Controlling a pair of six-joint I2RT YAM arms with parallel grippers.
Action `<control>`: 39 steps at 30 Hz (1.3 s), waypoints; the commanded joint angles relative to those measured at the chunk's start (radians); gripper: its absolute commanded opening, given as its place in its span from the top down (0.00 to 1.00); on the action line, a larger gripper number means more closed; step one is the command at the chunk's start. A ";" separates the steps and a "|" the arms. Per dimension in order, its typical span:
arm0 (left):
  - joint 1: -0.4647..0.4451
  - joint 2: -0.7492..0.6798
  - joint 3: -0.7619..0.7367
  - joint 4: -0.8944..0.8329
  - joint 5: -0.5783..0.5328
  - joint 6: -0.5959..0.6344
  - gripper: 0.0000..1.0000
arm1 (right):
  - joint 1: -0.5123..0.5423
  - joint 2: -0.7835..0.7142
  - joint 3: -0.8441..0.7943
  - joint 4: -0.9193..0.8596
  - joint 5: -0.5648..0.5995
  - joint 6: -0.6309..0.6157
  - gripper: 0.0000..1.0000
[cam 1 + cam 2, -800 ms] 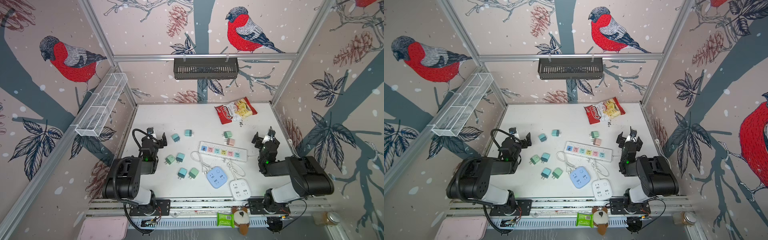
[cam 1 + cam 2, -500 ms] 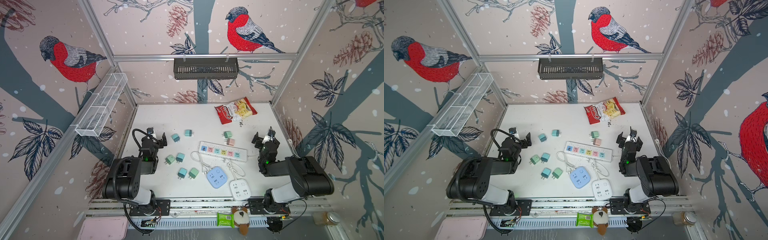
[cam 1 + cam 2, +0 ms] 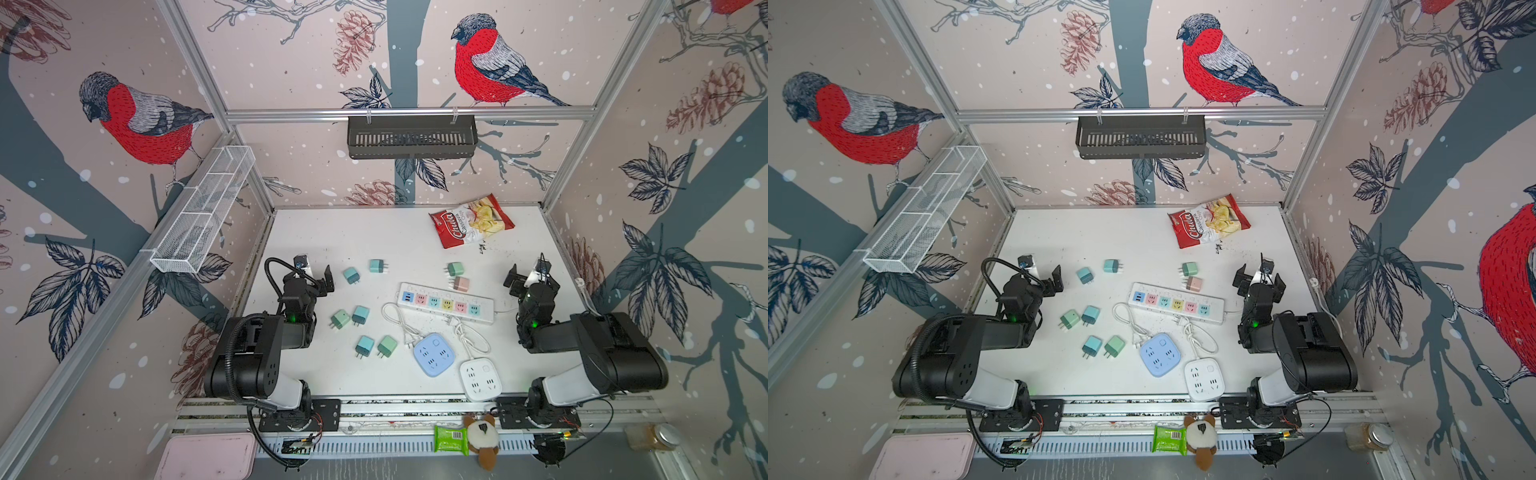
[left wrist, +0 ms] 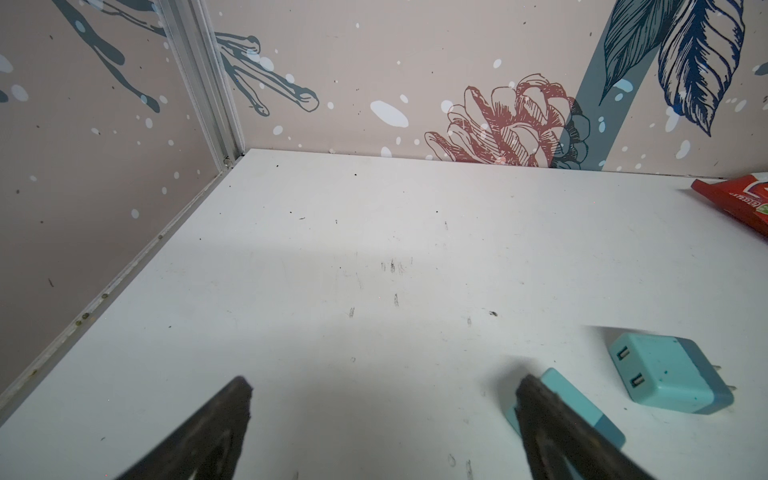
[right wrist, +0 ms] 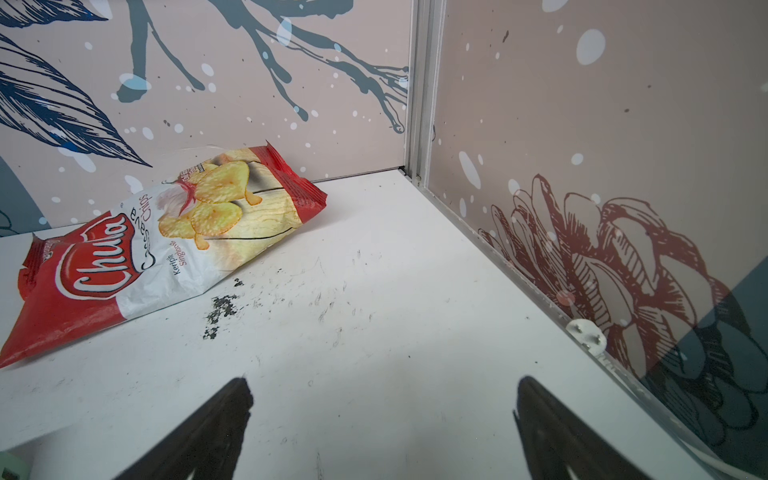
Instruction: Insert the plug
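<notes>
Plainly, left gripper (image 4: 384,384) and right gripper (image 5: 384,382) stand open, while the chip bag (image 5: 166,245) reads "Chula", seemingly "Cassava Chips".

Matt white surface (image 4: 374,249), scuffed; glossy crinkled plastic chip bag (image 5: 166,249); smooth plastic power strip (image 3: 445,303); metal mesh rack (image 3: 203,208)

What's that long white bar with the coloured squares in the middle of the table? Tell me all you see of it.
It is a long white power strip, plastic by the look, lying flat and slightly slanted near the middle of the table. Six coloured faces run along its top: blue, pink, teal, yellow, pink, teal. Nothing is plugged in. A pink adapter lies right by its far edge; whether they touch is unclear. Nothing grips it.
</notes>
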 commanded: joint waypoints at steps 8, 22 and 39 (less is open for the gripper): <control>-0.036 -0.166 0.086 -0.274 -0.078 -0.014 0.01 | 0.054 -0.074 -0.041 0.075 0.085 -0.042 0.00; -0.079 -0.478 0.080 -0.515 -0.002 -0.218 0.01 | 0.222 -0.189 0.565 -1.329 0.583 0.602 0.00; -0.066 -0.369 0.137 -0.735 -0.097 -0.489 0.01 | 0.411 -0.699 0.375 -1.422 -0.100 0.524 0.01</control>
